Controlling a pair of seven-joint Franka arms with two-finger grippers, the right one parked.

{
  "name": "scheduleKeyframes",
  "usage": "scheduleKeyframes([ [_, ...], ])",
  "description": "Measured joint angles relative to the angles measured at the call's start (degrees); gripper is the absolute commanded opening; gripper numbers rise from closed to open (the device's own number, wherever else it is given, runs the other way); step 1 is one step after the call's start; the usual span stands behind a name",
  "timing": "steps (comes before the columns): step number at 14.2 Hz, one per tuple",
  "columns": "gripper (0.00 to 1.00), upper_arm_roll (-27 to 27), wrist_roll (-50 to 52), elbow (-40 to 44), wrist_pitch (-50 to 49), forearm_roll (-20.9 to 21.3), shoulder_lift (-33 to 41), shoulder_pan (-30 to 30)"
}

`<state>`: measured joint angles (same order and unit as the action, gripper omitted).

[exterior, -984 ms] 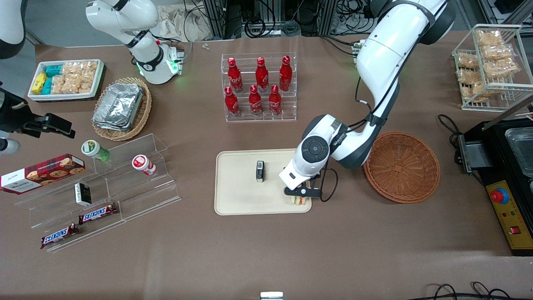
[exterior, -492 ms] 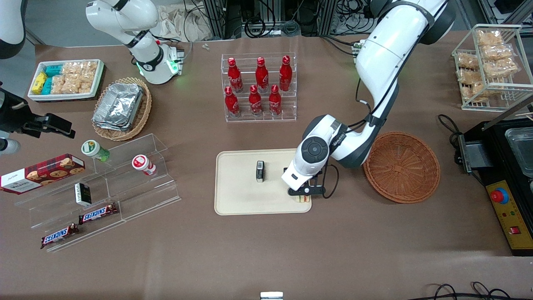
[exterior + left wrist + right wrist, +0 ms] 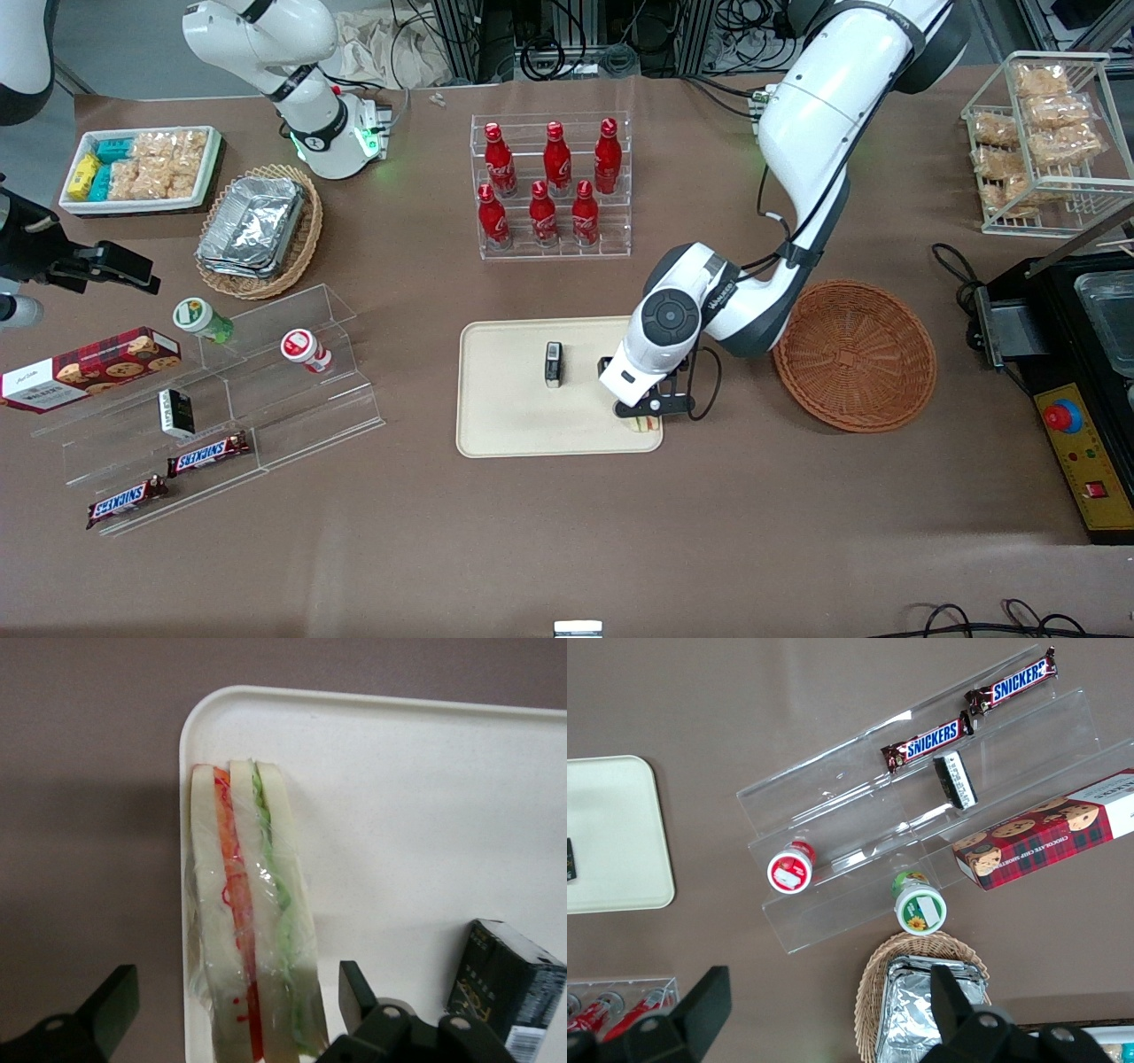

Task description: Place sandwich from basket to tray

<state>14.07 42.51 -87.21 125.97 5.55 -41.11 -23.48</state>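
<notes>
- Cream-beige rectangular tray (image 3: 505,390) carries the wrapped triangular wedge sandwich (image 3: 252,966), standing on edge at its five-o'clock corner.
- My hand (image 3: 235,1010) straddles it, fingers parted, gripping nothing.
- I'd lift straight up, avoiding the small black box (image 3: 507,988).

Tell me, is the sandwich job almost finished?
Nearly. The sandwich already lies on the tray, at its corner, and the basket holds nothing. The tool hovers open above it, fingers apart on either side. All that looks left is pulling away.
</notes>
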Motion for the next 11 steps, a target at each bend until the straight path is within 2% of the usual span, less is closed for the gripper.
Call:
scheduleKeyframes([
  [3, 1.0, -0.14, 0.1, 0.55, -1.78, 0.01, 2.54, 0.37],
  [6, 1.0, -1.84, 0.1, 0.95, -8.2, 0.15, 8.3, 1.59],
  [11, 1.0, -2.86, -3.81, -0.95, -14.94, 0.22, 19.7, 9.58],
])
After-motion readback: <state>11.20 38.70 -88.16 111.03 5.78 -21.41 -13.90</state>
